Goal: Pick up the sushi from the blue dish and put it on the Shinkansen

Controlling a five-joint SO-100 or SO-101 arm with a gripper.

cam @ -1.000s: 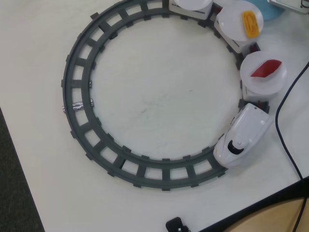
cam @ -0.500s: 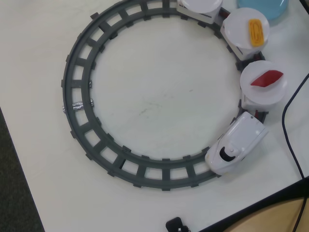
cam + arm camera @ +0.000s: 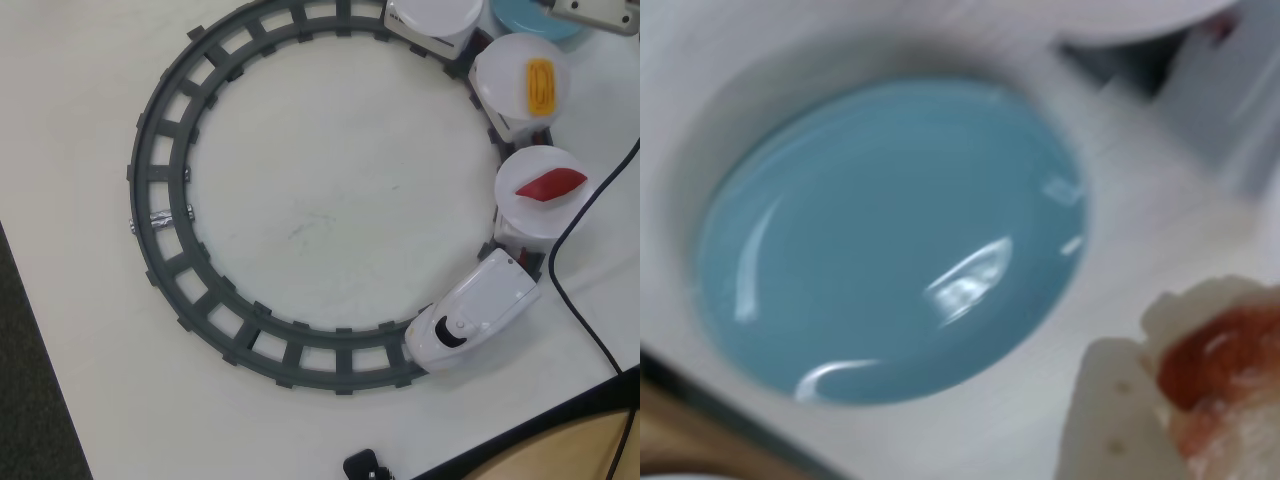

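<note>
In the wrist view the tool is closed on the sushi, a pale finger pressed against its orange-red edge, above the tabletop just beside the bare blue dish; the view is blurred. The piece looks light, small and rather slick, so a grip across its sides should serve. Overhead, the train waits on its track; one white plate near the dish looks free.

In the overhead view, we see the bench bare inside the track loop. Along the right edge, the Shinkansen, its plate-topped cars and a black cable crowd the passage toward the blue dish at upper right.
</note>
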